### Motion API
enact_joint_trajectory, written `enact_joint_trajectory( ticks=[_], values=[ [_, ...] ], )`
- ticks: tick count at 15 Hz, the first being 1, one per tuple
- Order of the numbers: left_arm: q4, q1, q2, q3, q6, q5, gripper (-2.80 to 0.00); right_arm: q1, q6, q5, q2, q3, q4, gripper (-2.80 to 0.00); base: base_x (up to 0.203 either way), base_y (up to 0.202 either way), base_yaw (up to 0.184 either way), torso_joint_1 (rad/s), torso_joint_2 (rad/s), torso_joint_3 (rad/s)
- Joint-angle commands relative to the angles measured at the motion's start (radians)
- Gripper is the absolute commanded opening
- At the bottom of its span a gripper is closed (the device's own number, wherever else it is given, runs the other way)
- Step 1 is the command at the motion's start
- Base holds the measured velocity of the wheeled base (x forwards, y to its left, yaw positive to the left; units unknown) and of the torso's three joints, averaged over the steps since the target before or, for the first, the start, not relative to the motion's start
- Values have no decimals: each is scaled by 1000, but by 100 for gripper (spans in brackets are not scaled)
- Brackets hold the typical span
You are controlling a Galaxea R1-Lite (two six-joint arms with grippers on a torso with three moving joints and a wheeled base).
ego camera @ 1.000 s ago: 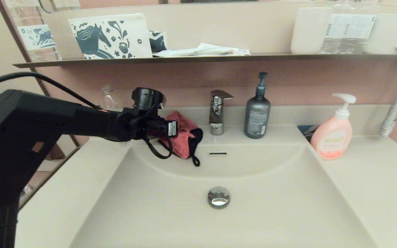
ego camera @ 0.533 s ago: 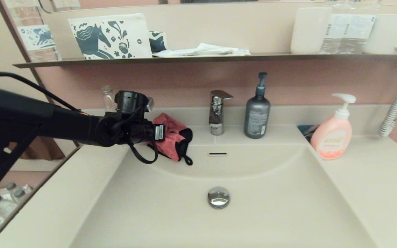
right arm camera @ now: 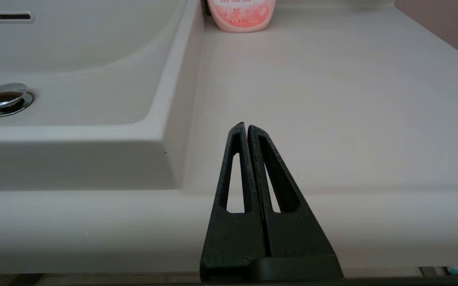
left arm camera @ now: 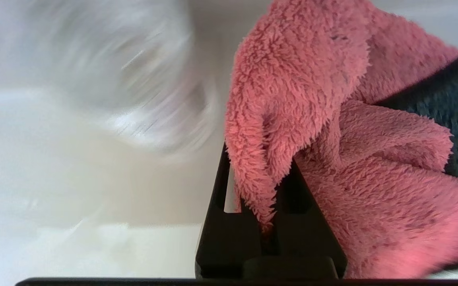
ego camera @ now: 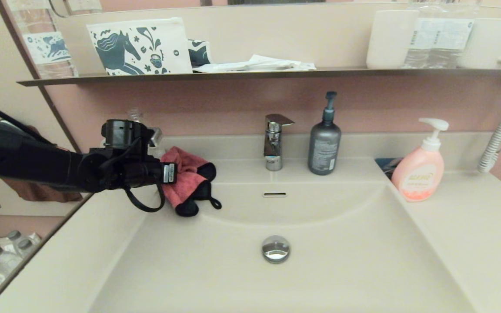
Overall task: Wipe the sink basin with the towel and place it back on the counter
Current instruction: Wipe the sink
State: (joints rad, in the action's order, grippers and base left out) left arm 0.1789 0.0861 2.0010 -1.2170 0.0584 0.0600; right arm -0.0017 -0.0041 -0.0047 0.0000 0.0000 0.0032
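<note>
The coral-pink towel [ego camera: 184, 179] with black trim hangs bunched at the back left corner of the sink basin [ego camera: 342, 269], over its rim. My left gripper [ego camera: 168, 174] reaches in from the left and is shut on the towel; in the left wrist view the fuzzy towel [left arm camera: 332, 119] is pinched between the black fingers [left arm camera: 219, 190] and hides their tips. Whether the cloth touches the counter [ego camera: 472, 226] I cannot tell. My right gripper [right arm camera: 246, 127] is shut and empty, low over the counter [right arm camera: 332, 99] by its front edge, right of the basin.
A chrome faucet [ego camera: 274, 141] and a grey pump bottle [ego camera: 324, 145] stand behind the basin, and a pink soap bottle [ego camera: 420, 171] at the right. A clear bottle [ego camera: 135, 116] stands behind the left wrist. The drain plug [ego camera: 276, 248] sits mid-basin. A shelf [ego camera: 250, 73] runs above.
My left arm has swung to the left with the towel, from beside the faucet to the basin's back left corner. The right gripper's earlier position is not shown.
</note>
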Motion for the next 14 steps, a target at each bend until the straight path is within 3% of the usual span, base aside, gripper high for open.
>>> enact_joint_trajectory(
  ticks=[1,9,14],
  values=[
    [-3,-15,-48,73,1,1,-280,0,0,0,2,0,0,-280,0,0,0,0,0,0],
    [-35,-45,-246,226,26,9,-280,0,0,0,2,0,0,-280,0,0,0,0,0,0],
    [-145,-185,-357,252,124,5,-280,0,0,0,2,0,0,-280,0,0,0,0,0,0]
  ],
)
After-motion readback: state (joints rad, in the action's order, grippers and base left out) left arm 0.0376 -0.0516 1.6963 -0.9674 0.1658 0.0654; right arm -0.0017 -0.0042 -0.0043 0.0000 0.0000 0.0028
